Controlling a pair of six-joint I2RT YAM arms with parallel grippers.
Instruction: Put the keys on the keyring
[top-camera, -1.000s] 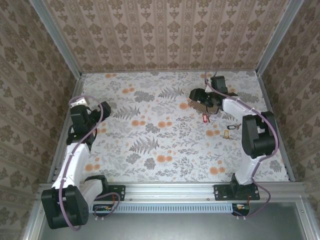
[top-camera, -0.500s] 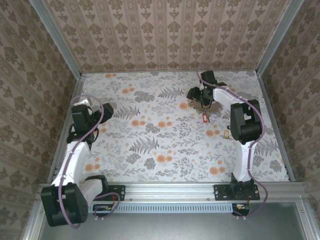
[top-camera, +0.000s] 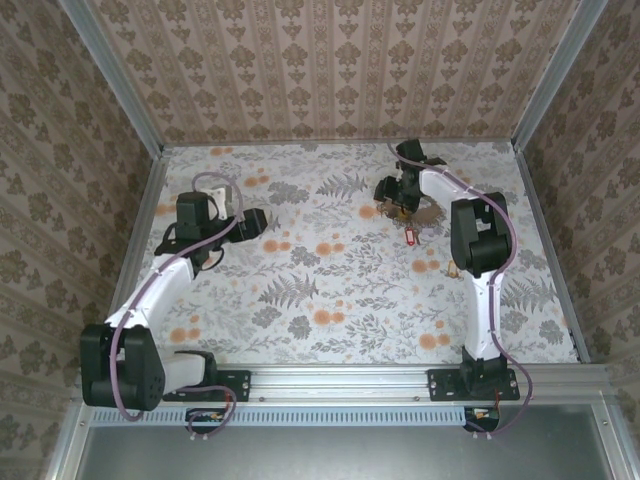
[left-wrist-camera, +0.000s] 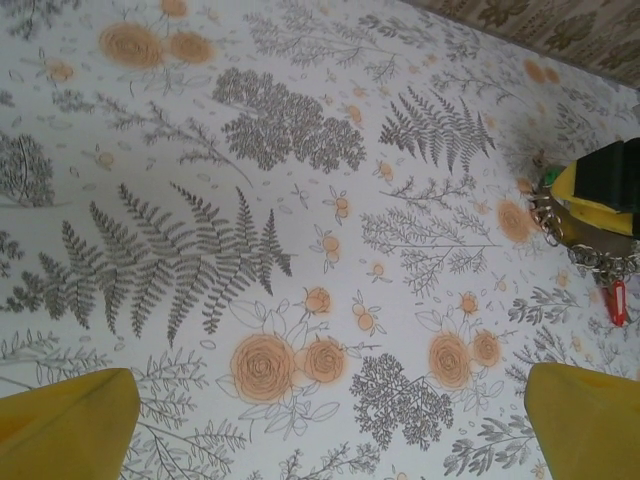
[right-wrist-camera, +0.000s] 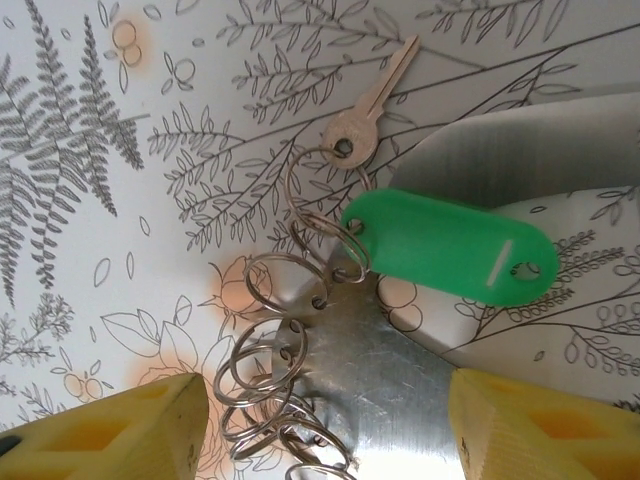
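Note:
The keyring, a shiny metal piece (right-wrist-camera: 385, 370) edged with several wire rings, lies on the flowered table. A green-tagged key (right-wrist-camera: 450, 245) hangs on one of its rings. My right gripper (right-wrist-camera: 325, 400) stands open just above it, one yellow fingertip on each side. In the top view this gripper (top-camera: 400, 195) is at the back right, with a red-tagged key (top-camera: 411, 238) just in front of it. My left gripper (top-camera: 255, 222) is open over bare table, left of centre. Its wrist view shows the rings (left-wrist-camera: 590, 255) and the red-tagged key (left-wrist-camera: 617, 300) at the right edge.
Patterned walls with metal corner posts (top-camera: 545, 75) close in the table on three sides. The right arm's elbow (top-camera: 475, 235) is folded over the right part of the table. A metal rail (top-camera: 340, 378) runs along the near edge.
My left arm has swung from the left wall toward the middle of the table. The right arm has lowered its gripper over the keyring.

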